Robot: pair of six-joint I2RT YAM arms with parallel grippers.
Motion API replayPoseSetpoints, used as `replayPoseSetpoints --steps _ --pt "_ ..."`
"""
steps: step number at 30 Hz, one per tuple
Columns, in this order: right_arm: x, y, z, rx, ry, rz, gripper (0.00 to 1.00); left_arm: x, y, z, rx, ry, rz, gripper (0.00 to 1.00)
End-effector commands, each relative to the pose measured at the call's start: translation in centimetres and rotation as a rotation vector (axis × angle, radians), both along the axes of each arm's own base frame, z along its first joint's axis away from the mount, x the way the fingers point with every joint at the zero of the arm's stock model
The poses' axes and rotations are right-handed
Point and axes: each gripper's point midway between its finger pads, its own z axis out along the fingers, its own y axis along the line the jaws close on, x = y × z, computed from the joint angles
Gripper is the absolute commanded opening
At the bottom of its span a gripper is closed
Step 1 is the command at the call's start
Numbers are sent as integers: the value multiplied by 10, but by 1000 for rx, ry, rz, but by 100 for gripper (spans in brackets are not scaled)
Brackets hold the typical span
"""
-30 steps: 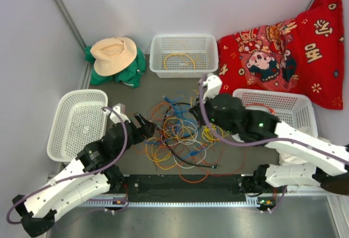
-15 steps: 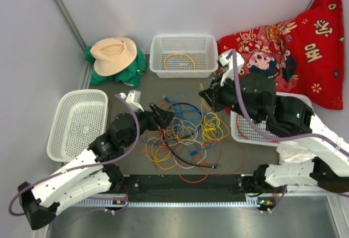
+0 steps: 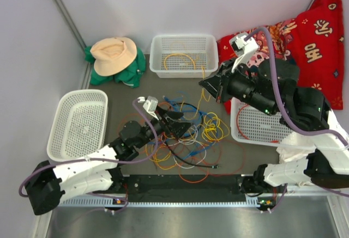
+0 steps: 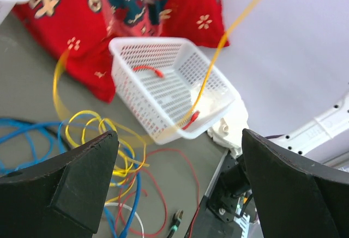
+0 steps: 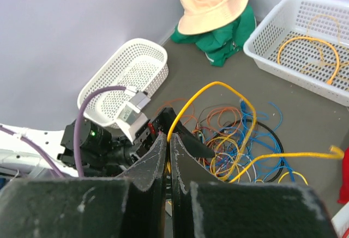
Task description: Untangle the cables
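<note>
The task was judged to be at an early stage. One yellow cable was seen coiled in the far basket at the far edge of the table. A red cable lay in the right basket at the right edge. Both were taken as already sorted. The bulk of the cables, orange, blue, yellow, white, black and red, was heaped in crossing loops at the middle of the table, toward the near edge, and was left to be separated.

The right gripper was raised above the far right part of the heap. Its fingers were pressed together on a yellow strand, which was drawn up out of the tangle in an arch. The left gripper was held well above the heap, its fingers spread wide with nothing between them.

The ends of the lifted strand could not be traced, and it was smeared by blur in the left wrist view. Much of the right basket was covered by the right arm in the top view. The cables in the heap could not be counted.
</note>
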Motion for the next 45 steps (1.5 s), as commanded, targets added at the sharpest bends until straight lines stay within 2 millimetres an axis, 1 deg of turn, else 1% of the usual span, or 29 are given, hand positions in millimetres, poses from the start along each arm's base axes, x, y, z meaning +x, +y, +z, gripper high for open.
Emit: replayPoseSetpoints --steps 1,3,4,7,8,10,11,12,13,14,16,17,18,19,21,23,24,26,33,34,35,36,37,38,40,42,43,44,45 --pt "-10 2 9 32 17 35 0 -6 -5 61 -137 -180 -33 99" --pt "-3 1 3 14 11 1 0 3 -6 59 -126 -142 3 99" --pt "2 0 2 -1 -3 -21 0 9 -8 37 -51 -68 23 98" --pt "27 -2 -8 -49 -27 -108 0 24 -6 18 67 57 98 97" --pt "35 -2 -11 -56 -21 -122 0 23 -1 -5 160 132 109 97" --pt "64 -3 -13 -38 2 -156 0 21 11 -20 179 227 157 98" --pt "73 -4 -11 -27 2 -167 0 17 21 -43 222 282 179 98" --pt "84 -3 -8 -15 -1 -173 0 16 30 -50 219 307 212 98" --pt "101 -11 0 6 -22 -218 0 10 41 -43 154 330 229 98" --pt "119 -5 -8 -11 -11 -237 0 5 53 -68 186 373 254 98" --pt "145 -13 3 23 -20 -275 0 -2 74 -65 115 394 305 97" --pt "166 -2 -6 17 -11 -279 0 -5 82 -76 119 413 321 97" --pt "174 -1 5 37 -29 -282 0 -9 90 -84 129 439 340 97" --pt "193 -8 3 41 -24 -321 0 -11 100 -80 98 431 363 96" --pt "220 -2 5 72 -27 -324 0 -16 114 -84 92 445 396 95" --pt "239 -5 17 110 -72 -353 0 -16 122 -89 91 455 424 94" --pt "255 0 8 107 -65 -360 0 -18 125 -91 88 465 429 94" --pt "273 -4 13 146 -78 -366 0 -20 126 -97 95 477 427 94" --pt "352 3 -36 206 -24 -381 0 -19 114 -118 111 538 408 94" --pt "363 13 -51 203 -1 -344 0 -17 112 -117 98 537 410 94" --pt "372 16 -61 203 12 -331 8 -16 109 -116 87 536 402 94" --pt "377 19 -70 195 36 -323 27 -16 106 -118 95 541 396 94" --pt "388 25 -89 178 64 -322 59 -15 104 -118 95 538 387 94" --pt "388 25 -80 190 46 -313 69 -15 101 -116 100 531 375 94" --pt "386 25 -77 207 36 -323 84 -14 99 -117 126 535 374 94" --pt "378 23 -70 195 12 -331 89 -15 97 -117 136 540 368 94" --pt "375 20 -79 173 26 -352 91 -15 96 -118 137 542 367 94" --pt "361 14 -60 179 2 -354 91 -15 95 -117 134 543 363 94" --pt "354 10 -61 153 -3 -359 92 -15 94 -115 126 541 357 93"
